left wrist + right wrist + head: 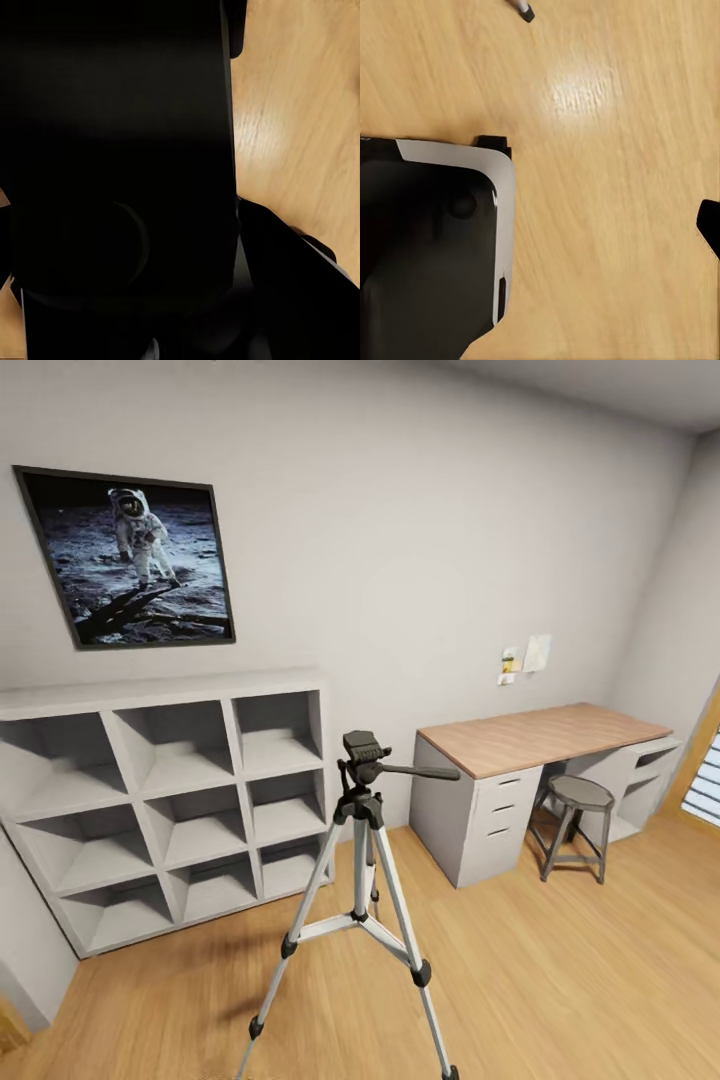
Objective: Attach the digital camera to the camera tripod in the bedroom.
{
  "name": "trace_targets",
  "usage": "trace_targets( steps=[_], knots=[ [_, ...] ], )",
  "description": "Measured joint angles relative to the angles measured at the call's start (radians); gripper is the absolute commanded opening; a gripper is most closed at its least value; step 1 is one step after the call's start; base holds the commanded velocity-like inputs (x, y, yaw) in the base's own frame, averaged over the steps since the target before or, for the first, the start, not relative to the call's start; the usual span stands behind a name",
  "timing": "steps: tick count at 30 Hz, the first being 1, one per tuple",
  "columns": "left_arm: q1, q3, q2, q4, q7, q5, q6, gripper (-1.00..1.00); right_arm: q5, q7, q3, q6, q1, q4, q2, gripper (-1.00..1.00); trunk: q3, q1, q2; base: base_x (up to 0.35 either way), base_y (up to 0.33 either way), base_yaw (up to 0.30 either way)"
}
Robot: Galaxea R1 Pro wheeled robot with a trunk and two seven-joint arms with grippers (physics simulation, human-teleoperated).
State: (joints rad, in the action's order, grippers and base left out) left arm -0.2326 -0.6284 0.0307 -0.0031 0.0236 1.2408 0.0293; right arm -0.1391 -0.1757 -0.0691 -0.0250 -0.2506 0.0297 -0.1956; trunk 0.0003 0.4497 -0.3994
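1. Grippers first: neither wrist view is giving you a clear look at the fingers, so you cannot tell whether either hand is open or closed. The left wrist view is looking past a large black body (112,172), very dark and close, with plank floor (300,127) beside it.

2. Your right wrist view is looking down at the same light wood floor, with a black, white-edged part of the robot (435,247) lying over it and a small dark foot tip (526,11) at the picture's edge; what it belongs to is not clear.

3. Moving outward, the camera tripod (360,830) is standing upright on the floor straight ahead of you in the head view, silver legs spread, black head on top with nothing mounted on it, pan handle (420,770) pointing toward the desk.

4. Behind the tripod, a white cube shelf (170,800) is standing against the wall, and an astronaut poster (130,557) is hanging above that shelf.

5. On the tripod's other side, a wood-topped white desk (540,735) is sitting against the same wall, with a grey round stool (578,825) tucked partly under it.
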Motion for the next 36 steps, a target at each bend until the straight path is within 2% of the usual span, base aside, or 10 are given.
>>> trace_targets(
  steps=[19, 36],
  knots=[
    [0.000, 0.000, -0.002, 0.000, 0.000, -0.001, 0.000, -1.00, 0.000, 0.000, 0.000, 0.000, 0.000, 0.000, 0.000, 1.00, 0.000, 0.000, 0.000, 0.000, -0.002, 0.263],
    [0.000, 0.000, -0.005, 0.000, -0.001, -0.002, 0.000, -1.00, 0.000, 0.000, 0.000, -0.007, 0.000, 0.000, -0.003, 1.00, 0.000, 0.000, 0.000, 0.014, -0.008, 0.033]
  ],
)
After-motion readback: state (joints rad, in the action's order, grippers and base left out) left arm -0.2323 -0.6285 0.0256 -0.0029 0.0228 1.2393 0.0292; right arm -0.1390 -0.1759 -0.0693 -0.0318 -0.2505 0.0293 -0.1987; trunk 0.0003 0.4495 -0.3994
